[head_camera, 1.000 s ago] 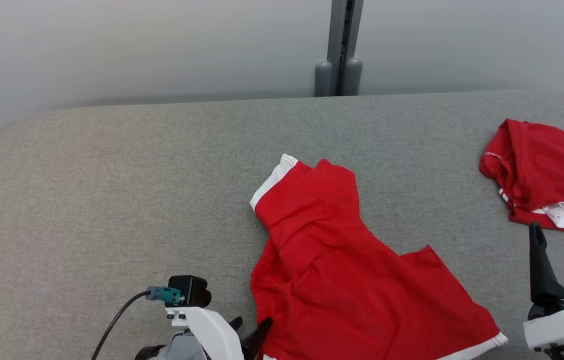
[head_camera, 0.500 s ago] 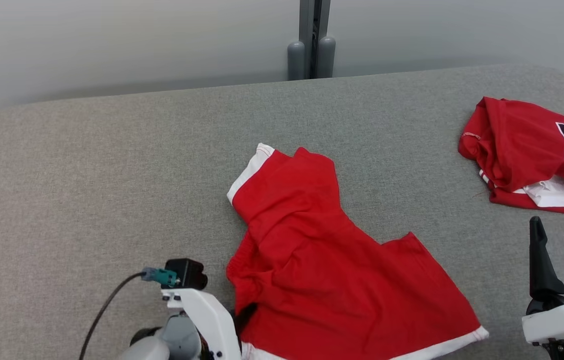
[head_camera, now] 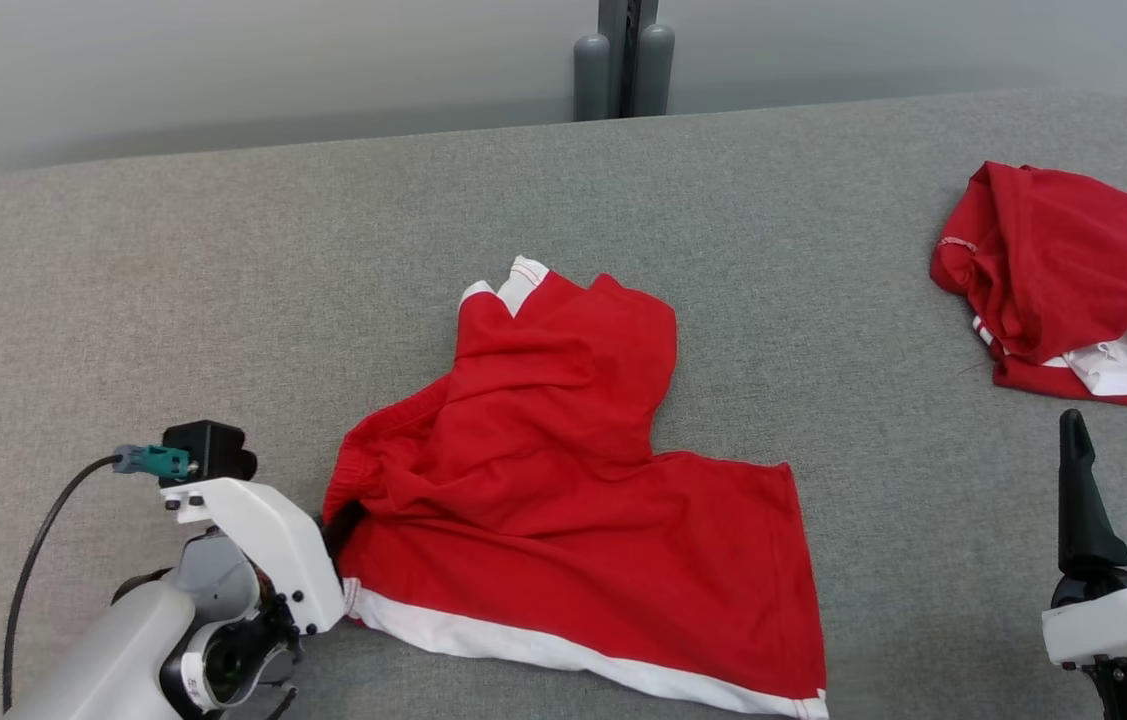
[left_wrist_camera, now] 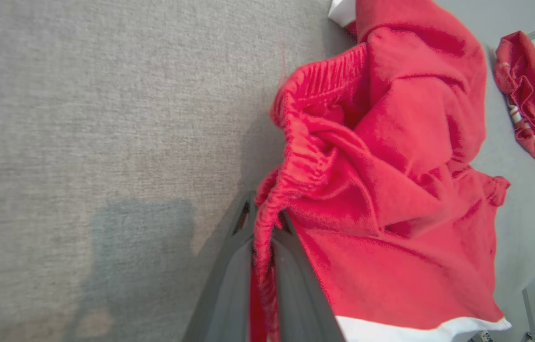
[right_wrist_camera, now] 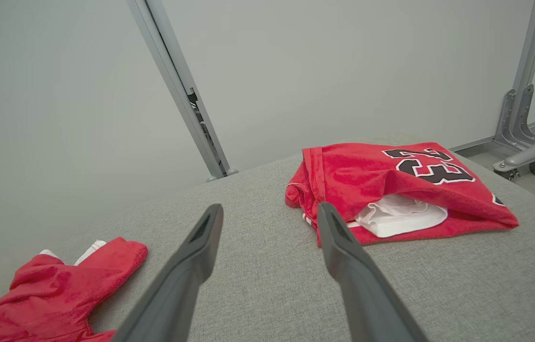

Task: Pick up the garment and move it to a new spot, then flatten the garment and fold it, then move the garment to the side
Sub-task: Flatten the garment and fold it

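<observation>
The garment (head_camera: 563, 500) is a pair of red shorts with white hems, lying rumpled in the middle of the grey padded table (head_camera: 223, 300). My left gripper (head_camera: 338, 525) is at its left edge, shut on the elastic waistband. In the left wrist view the fingers of that gripper (left_wrist_camera: 262, 221) pinch a bunched fold of the garment (left_wrist_camera: 390, 166). My right gripper (head_camera: 1113, 440) stands open at the lower right, apart from the shorts and holding nothing. In the right wrist view the right gripper (right_wrist_camera: 269, 213) shows its fingers spread, with the garment (right_wrist_camera: 49, 294) at the lower left.
A red jersey (head_camera: 1063, 260) with black numbers and white cloth under it lies at the table's far right, just beyond my right gripper; the jersey (right_wrist_camera: 390, 175) is close ahead of the fingers. A grey post (head_camera: 623, 60) stands behind the table.
My left gripper has shut on the waistband and pulled it to the left. The shorts have swung and bunched, and the far leg's hem has creased. The right gripper stays put.
</observation>
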You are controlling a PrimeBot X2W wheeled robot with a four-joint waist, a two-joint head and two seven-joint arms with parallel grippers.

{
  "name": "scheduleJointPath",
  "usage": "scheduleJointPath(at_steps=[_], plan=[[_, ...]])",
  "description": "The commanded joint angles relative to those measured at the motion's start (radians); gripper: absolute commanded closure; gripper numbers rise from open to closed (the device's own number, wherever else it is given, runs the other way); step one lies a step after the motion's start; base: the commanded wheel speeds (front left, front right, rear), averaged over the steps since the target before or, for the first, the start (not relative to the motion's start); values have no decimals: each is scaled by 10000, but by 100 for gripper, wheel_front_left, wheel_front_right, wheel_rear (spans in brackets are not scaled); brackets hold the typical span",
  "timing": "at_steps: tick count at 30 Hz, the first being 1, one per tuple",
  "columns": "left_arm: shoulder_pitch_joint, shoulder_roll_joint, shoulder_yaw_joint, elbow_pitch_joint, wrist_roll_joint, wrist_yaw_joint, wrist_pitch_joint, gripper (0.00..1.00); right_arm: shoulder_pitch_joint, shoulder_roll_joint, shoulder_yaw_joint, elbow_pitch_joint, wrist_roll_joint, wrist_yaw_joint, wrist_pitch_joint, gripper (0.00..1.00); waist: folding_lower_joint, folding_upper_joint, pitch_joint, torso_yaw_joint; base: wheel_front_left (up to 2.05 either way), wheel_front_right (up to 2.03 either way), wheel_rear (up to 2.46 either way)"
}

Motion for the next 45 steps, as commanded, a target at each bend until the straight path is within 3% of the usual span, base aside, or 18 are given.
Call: scheduleJointPath(at_steps=[1, 3, 4, 5, 6, 11, 16, 25, 30, 34, 39, 45], plan=[[-141, 97, 76, 75, -112, -59, -23, 100, -121, -42, -3, 41, -70, 8, -50, 0, 0, 0, -16, 0, 0, 0, 0], [4, 151, 149, 222, -198, -166, -28, 100, -68, -43, -22, 81, -103, 8, -47, 0, 0, 0, -118, 20, 0, 0, 0], [86, 197, 207, 288, -229, -191, -82, 76, -29, -43, -51, 97, -115, 8, -39, 0, 0, 0, -172, 43, 0, 0, 0], [172, 260, 220, 352, -236, -193, -115, 18, -1, -43, -78, 122, -114, 8, -28, 0, 0, 0, -234, 67, 0, 0, 0], [266, 301, 214, 394, -219, -213, -163, 0, 35, -41, -101, 148, -141, 8, -18, 0, 0, 0, -322, 94, 0, 0, 0], [624, 548, 383, -21, 107, -143, -1009, 0, 226, -44, -64, 174, -267, 8, 44, 0, 0, 0, -852, 258, 0, 0, 0], [1082, 1001, 572, -1291, 896, 135, -2364, 0, 516, -41, -47, 13, -390, 8, 37, 0, 0, 0, -1417, 527, 0, 0, 0], [1730, 1567, 1144, -3539, 2611, 1514, -4824, 0, 840, -60, -34, -693, -567, 8, -343, 0, 0, 0, -2031, 952, 0, 0, 0], [2093, 1695, 1239, -4041, 3353, 2012, -5406, 0, 897, -251, 198, -911, -674, 8, -722, 0, 0, 0, -2098, 1049, 0, 0, 0], [2650, 1469, 1339, -4279, 4173, 2428, -5668, 0, 1182, -378, 495, -1037, -845, 8, -1033, 0, 0, 0, -2144, 1135, 0, 0, 0], [3436, 662, 1898, -4325, 4835, 2159, -5728, 0, 1611, -483, 781, -929, -1084, 8, -1287, 0, 0, 0, -2191, 1283, 0, 0, 0], [4180, -229, 2548, -3771, 5622, 1367, -5721, 0, 1841, -437, 1040, -619, -1312, 8, -1500, 0, 0, 0, -2186, 1299, 0, 0, 0]])
